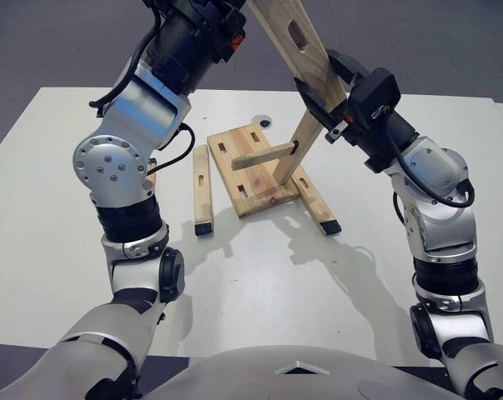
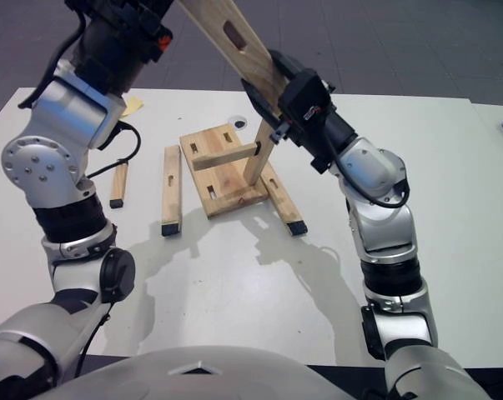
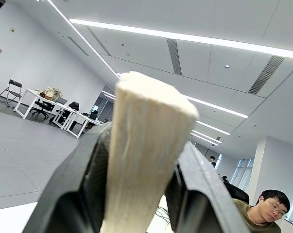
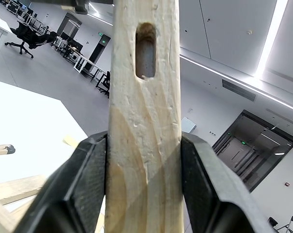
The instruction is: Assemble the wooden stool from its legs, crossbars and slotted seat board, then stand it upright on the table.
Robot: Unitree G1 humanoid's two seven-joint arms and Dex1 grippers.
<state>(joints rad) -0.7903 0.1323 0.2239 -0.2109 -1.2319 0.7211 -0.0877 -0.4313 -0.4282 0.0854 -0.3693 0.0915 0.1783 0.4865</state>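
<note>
A slotted wooden leg (image 1: 289,33) is held slanted in the air over the table. My left gripper (image 3: 146,160) is shut on its upper end, and my right gripper (image 1: 326,93) is shut on it lower down, just below the slot (image 4: 146,51). The slotted seat board (image 1: 234,179) lies flat on the table beneath. A second leg (image 1: 297,150) rises tilted from the board to just under the right gripper, with a crossbar (image 1: 264,155) stuck in its side. Two more legs lie flat, one (image 1: 203,190) left of the board and one (image 1: 318,205) right of it.
A short crossbar (image 2: 118,184) lies on the table left of the flat leg, partly behind my left arm. A small round hole (image 1: 264,122) is in the white tabletop (image 1: 259,283) behind the board. A yellow scrap (image 2: 133,105) lies at the back left.
</note>
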